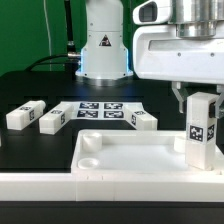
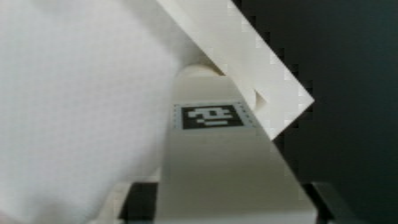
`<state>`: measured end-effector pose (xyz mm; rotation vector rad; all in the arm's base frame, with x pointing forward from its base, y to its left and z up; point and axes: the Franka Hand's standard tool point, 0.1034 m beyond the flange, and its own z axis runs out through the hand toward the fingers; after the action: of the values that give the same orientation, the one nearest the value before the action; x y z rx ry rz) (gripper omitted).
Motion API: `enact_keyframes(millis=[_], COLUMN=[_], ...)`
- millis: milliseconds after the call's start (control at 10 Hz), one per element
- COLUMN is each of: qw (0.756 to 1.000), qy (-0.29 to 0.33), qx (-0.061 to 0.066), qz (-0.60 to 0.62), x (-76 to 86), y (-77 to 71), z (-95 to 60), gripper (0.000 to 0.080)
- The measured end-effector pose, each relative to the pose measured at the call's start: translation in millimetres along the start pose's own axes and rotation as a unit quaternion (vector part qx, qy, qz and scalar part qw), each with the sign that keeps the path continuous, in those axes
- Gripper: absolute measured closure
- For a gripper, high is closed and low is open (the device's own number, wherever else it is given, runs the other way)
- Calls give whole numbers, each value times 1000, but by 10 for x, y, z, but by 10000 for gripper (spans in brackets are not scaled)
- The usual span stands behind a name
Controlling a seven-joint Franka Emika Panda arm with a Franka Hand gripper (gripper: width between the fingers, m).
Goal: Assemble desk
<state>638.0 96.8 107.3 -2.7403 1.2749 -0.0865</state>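
Note:
The desk panel (image 1: 130, 160) is a wide white rimmed tray lying flat near the table's front, with a round socket (image 1: 88, 158) in a corner. My gripper (image 1: 198, 102) is shut on one white leg (image 1: 201, 132), held upright over the panel's end at the exterior view's right, its square tags facing out. In the wrist view the same leg (image 2: 222, 160) runs out between my dark fingers (image 2: 144, 200), from my gripper (image 2: 221, 200) toward the panel's corner rim (image 2: 240, 60). Whether the leg's far end touches the panel I cannot tell.
Three loose white legs lie on the black table: two at the exterior view's left (image 1: 24, 114) (image 1: 53, 118) and one behind the panel (image 1: 146, 121). The marker board (image 1: 100, 110) lies between them. The robot's base (image 1: 103, 45) stands at the back. A white rail (image 1: 40, 186) edges the front.

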Motion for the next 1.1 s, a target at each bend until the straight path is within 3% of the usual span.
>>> enact_keyframes(millis=[500, 700, 800, 900, 1100], qw=[992, 994, 996, 997, 1000], qy=[-1, -2, -2, -2, 0], qx=[2, 3, 3, 3, 2], qz=[127, 108, 94, 78, -29], x=[-7, -17, -14, -13, -30], y=[3, -6, -10, -9, -24], z=[0, 2, -2, 0, 2], gripper=[509, 265, 265, 175, 155])
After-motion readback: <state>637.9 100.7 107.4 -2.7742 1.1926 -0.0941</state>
